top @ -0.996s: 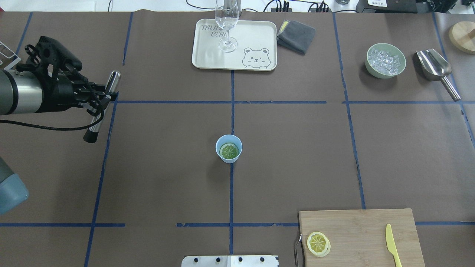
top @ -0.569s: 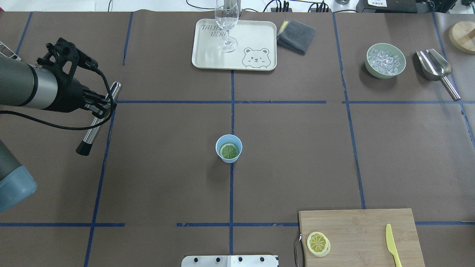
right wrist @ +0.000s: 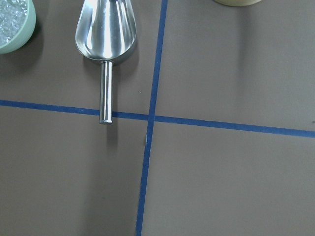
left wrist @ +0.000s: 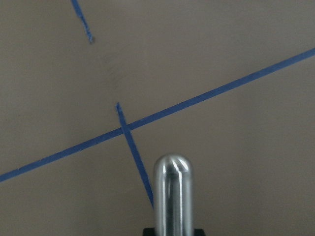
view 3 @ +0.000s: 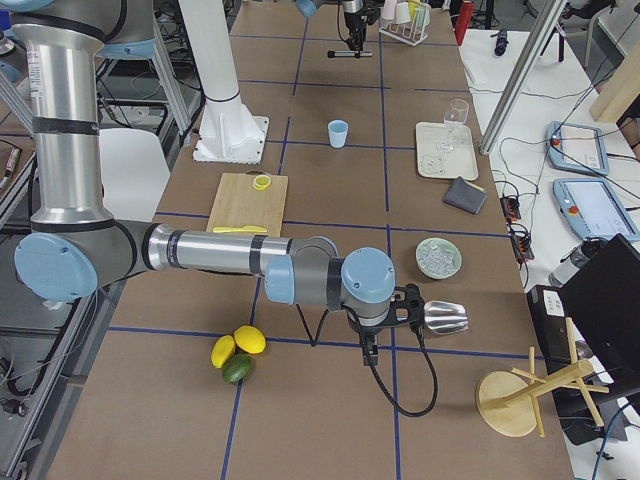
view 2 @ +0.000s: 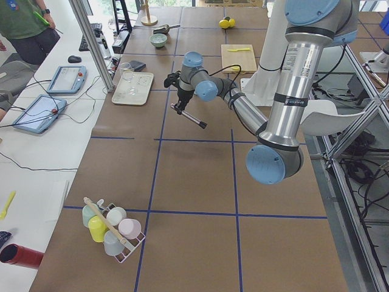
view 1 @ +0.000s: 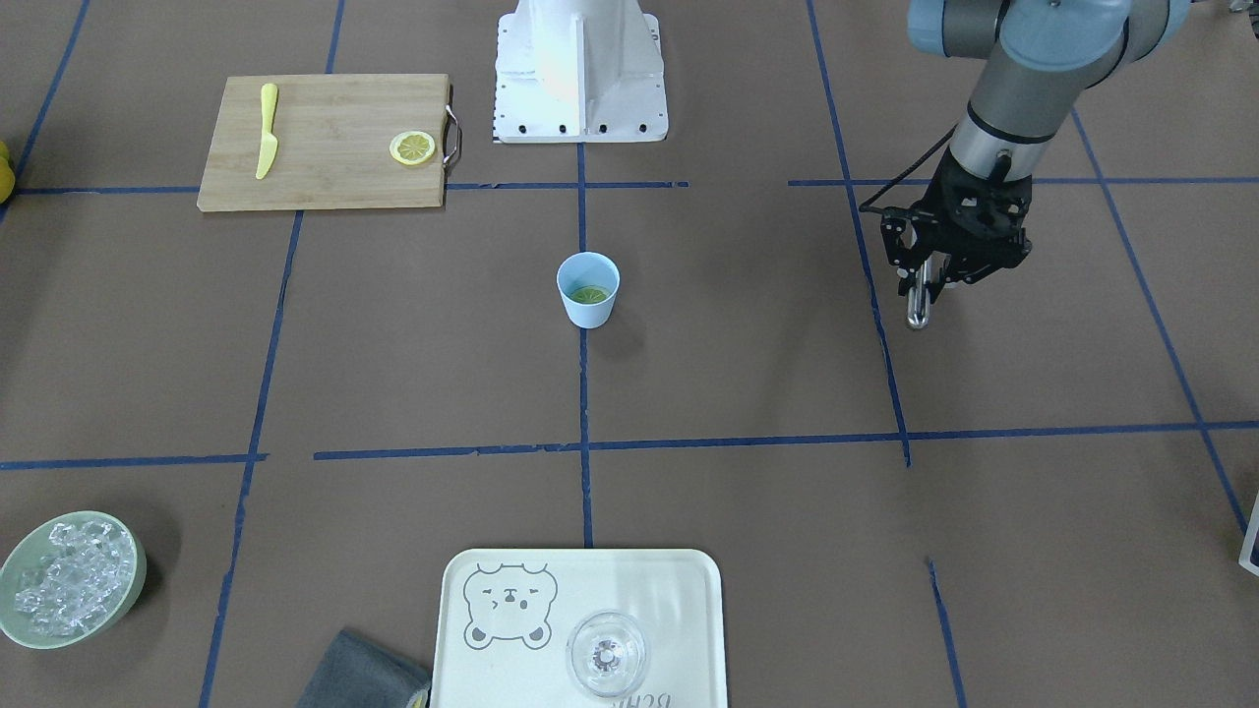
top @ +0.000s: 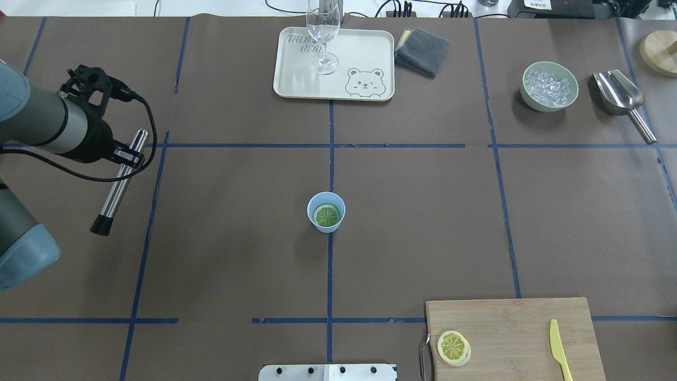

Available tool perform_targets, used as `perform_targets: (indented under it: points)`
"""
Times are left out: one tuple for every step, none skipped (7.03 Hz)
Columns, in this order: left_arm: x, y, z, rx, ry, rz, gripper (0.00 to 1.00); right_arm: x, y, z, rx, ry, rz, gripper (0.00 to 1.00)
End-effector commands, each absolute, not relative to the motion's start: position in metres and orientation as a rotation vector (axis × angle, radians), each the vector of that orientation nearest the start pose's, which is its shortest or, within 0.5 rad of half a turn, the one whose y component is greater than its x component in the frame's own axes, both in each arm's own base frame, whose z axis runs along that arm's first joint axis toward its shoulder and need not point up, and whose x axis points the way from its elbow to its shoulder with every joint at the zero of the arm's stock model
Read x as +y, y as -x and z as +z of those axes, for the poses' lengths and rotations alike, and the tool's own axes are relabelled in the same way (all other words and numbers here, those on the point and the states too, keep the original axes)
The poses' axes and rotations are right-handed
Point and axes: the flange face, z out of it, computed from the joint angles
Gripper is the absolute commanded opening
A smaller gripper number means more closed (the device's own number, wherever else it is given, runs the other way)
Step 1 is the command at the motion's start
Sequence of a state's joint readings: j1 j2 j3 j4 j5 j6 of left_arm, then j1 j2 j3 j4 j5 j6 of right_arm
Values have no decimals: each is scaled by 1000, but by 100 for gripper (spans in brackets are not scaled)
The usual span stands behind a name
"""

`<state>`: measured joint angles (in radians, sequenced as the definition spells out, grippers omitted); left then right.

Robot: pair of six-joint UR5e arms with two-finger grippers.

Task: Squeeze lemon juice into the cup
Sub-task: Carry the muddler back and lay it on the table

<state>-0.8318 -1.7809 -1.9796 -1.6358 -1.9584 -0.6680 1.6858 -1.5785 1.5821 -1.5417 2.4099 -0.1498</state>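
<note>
Big brown-paper table [top: 423, 211] w/ a blue tape grid. Left arm [top: 37, 124] comes in over the far-left part, right arm [view 3: 220, 250] is way off at the other end near the scoop [top: 619, 95]. Wood board [top: 518, 328] sits on the robot's near right, bear tray [top: 370, 47] at the far edge in the middle w/ a wine glass [top: 323, 32] standing on it, grey cloth [top: 423, 50] just beside the tray. Green bowl [top: 531, 103] of ice is far right, next to the scoop. Cup [top: 328, 229] stands upright pretty much dead center on a tape line, well apart from both arms. Left gripper [top: 127, 156] is clamped tight on a steel rod [top: 119, 182], grabbing it nearer the rounded end; the black end tilts down and back toward the robot, and the whole thing looks clear of the table. Wrist cam just shows that shiny rounded end over a tape crossing. Right gripper [view 3: 366, 352] hangs near the scoop handle, wide open; its wrist cam only gets the scoop and the bowl edge. Yellow knife [top: 558, 349] lies on the board's right side. Lemon [top: 327, 215] is down inside the cup, cut face up, looking kinda greenish in there. Another yellow slice [top: 453, 347] is on the board's left end by the handle.
</note>
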Motion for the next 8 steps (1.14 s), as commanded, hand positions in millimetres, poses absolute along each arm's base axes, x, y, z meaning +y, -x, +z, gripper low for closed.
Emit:
perform_targets:
  points:
    - [-477, -305, 416, 637, -98, 54, 0, -482, -115, 639, -825, -160, -54, 100]
    - [-484, -310, 451, 584, -49, 37, 0, -480, -115, 637, -825, -164, -55, 100]
    - [-487, -312, 476, 545, -20, 31, 0, -479, -115, 637, -825, -164, -55, 100]
    - [-495, -311, 502, 459, -41, 14, 0, -479, -115, 637, -825, -164, -55, 100]
    - [-497, -315, 518, 419, -33, 4, 0, -479, -115, 637, -825, -164, -55, 100]
    - [-497, -315, 524, 409, -26, 5, 0, -480, -115, 636, -824, -166, -57, 100]
    - [-498, -316, 527, 405, -22, 4, 0, -480, -115, 636, -824, -166, -57, 100]
    - [-499, -318, 529, 403, -20, 8, 0, -480, -115, 635, -824, -168, -57, 100]
